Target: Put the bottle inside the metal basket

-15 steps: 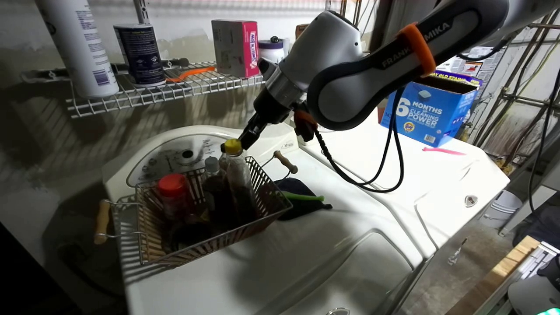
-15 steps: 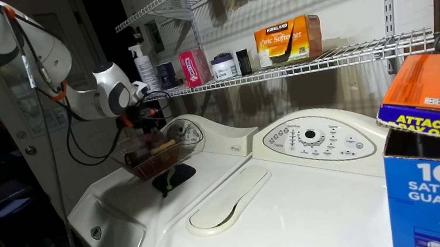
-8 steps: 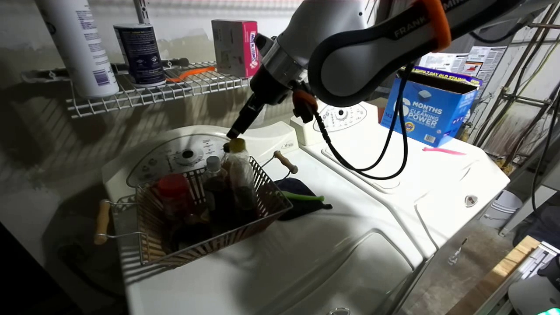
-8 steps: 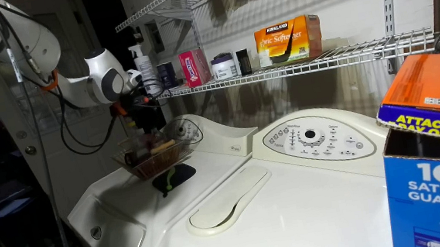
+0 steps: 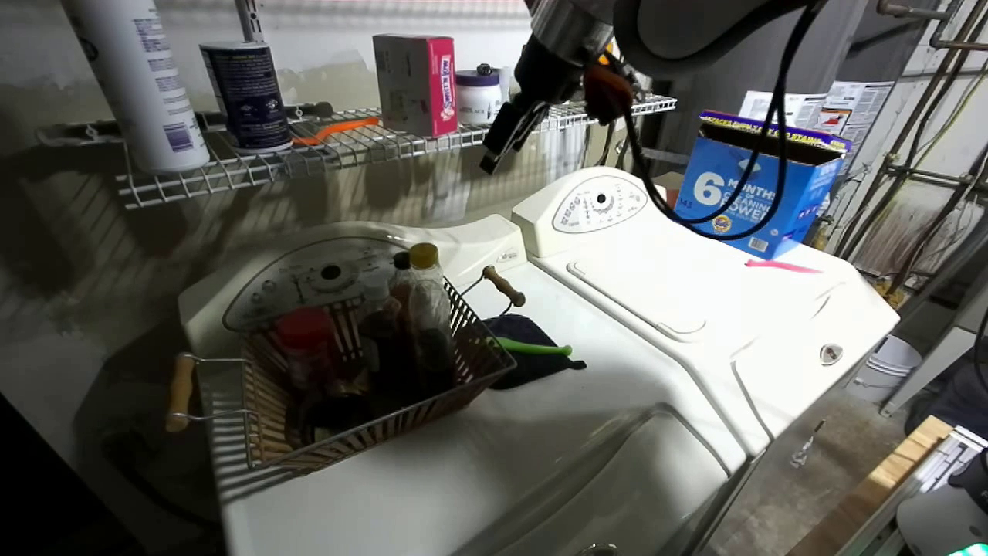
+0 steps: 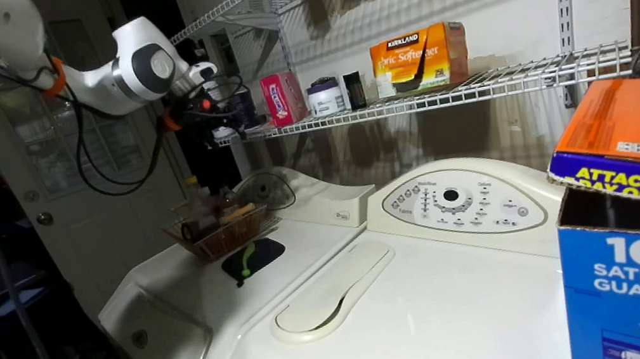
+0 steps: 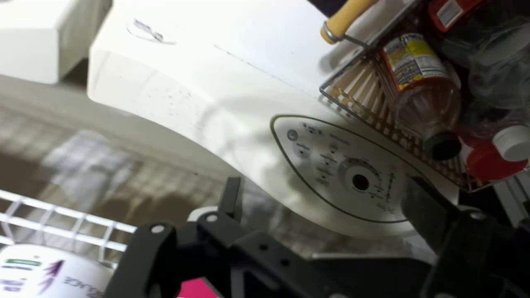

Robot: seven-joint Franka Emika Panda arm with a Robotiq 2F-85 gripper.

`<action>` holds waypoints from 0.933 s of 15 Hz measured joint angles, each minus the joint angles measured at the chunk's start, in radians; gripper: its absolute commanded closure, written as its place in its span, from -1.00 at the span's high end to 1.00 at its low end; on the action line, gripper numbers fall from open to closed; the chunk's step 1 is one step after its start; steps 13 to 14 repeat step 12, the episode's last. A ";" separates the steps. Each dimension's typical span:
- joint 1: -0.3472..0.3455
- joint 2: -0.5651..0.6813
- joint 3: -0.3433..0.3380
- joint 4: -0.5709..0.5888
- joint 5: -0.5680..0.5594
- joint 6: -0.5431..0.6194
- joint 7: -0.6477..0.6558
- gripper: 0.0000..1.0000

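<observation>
Bottle point(image 5: 432, 316), yellow-capped, stands inside the metal basket point(image 5: 386, 425); placement is judged complete. Gripper point(image 7: 325, 181): jaws wide, nothing between. Recommended: retreat slowly, avoiding the caps. Obstructions: black-capped bottle point(image 7: 418, 82) and red-capped jar point(image 5: 305, 347) share the basket; wire shelf point(image 6: 536, 82) with pink box point(image 5: 417, 85) lies near the gripper.

Robot arm point(image 6: 97, 89) bent, tool point(image 7: 325, 184) tilted downward, fingers point(image 7: 230, 198) spread wide apart

bottle point(image 5: 430, 307): base hidden | metal basket point(image 7: 372, 111): cut off in wrist view
</observation>
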 measured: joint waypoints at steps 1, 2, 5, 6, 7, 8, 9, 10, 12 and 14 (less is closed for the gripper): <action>-0.008 -0.037 -0.003 -0.003 0.000 -0.067 0.030 1.00; -0.017 -0.077 -0.003 -0.007 0.000 -0.136 0.063 1.00; -0.032 -0.194 0.001 -0.025 0.000 -0.341 0.163 1.00; -0.036 -0.228 0.004 -0.029 0.000 -0.410 0.186 1.00; -0.040 -0.258 0.004 -0.034 0.001 -0.469 0.198 1.00; -0.043 -0.284 0.000 -0.045 0.033 -0.498 0.175 1.00; -0.043 -0.306 -0.010 -0.061 0.081 -0.495 0.115 1.00; -0.043 -0.323 -0.022 -0.076 0.114 -0.484 0.066 1.00; -0.043 -0.336 -0.035 -0.094 0.135 -0.472 0.026 1.00; -0.043 -0.336 -0.035 -0.094 0.135 -0.472 0.026 1.00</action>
